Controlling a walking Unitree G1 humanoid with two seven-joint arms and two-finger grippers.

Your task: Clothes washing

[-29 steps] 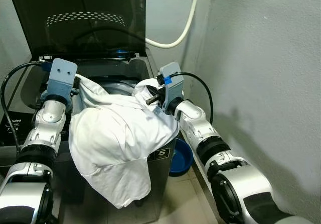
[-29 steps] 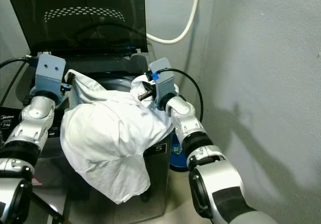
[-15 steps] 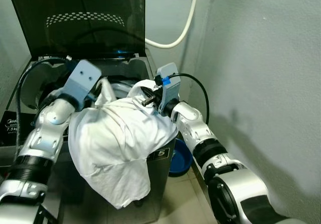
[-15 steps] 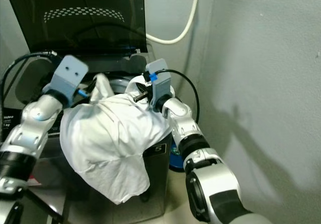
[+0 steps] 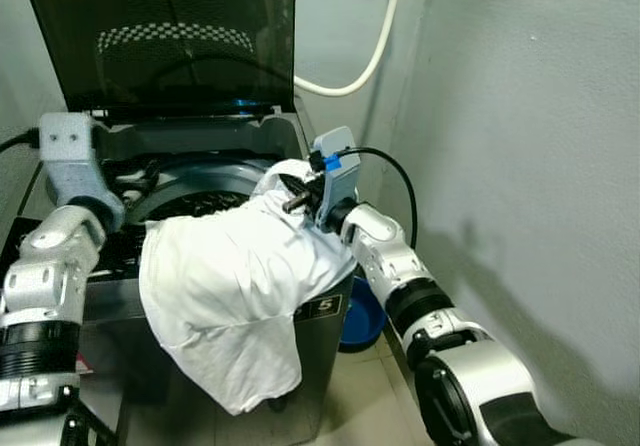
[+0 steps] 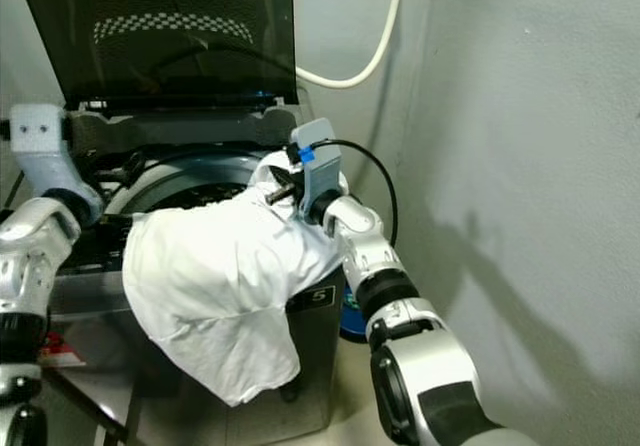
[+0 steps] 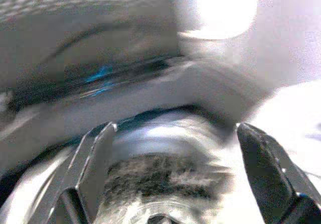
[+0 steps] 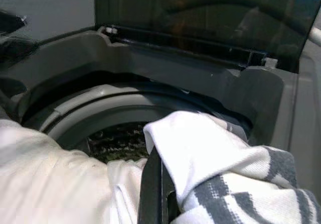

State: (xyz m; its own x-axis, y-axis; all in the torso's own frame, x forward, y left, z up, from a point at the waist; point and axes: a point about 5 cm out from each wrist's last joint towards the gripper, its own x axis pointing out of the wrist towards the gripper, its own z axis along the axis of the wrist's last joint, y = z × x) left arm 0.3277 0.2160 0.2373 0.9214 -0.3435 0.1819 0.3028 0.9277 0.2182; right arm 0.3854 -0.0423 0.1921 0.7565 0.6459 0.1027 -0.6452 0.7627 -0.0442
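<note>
A white garment (image 5: pixel 230 276) hangs over the front rim of the top-loading washing machine (image 5: pixel 320 306) and down its front panel. My right gripper (image 5: pixel 293 202) is at the machine's right rim, shut on a bunched corner of the garment. In the right wrist view a black finger (image 8: pixel 153 184) is pressed against white and grey-striped cloth (image 8: pixel 235 194). My left gripper (image 7: pixel 175 128) is open and holds nothing. It hovers at the left rim over the dark drum (image 5: pixel 190 194), apart from the garment.
The dark lid (image 5: pixel 170 36) stands upright behind the drum. A white hose (image 5: pixel 370 56) runs along the back wall. A blue basin (image 5: pixel 362 316) sits on the floor between the machine and the grey wall (image 5: pixel 520 166) close on the right.
My left gripper has let go of the garment and drawn back to the left. The cloth's left side has dropped, uncovering the drum. My right gripper has kept its hold.
</note>
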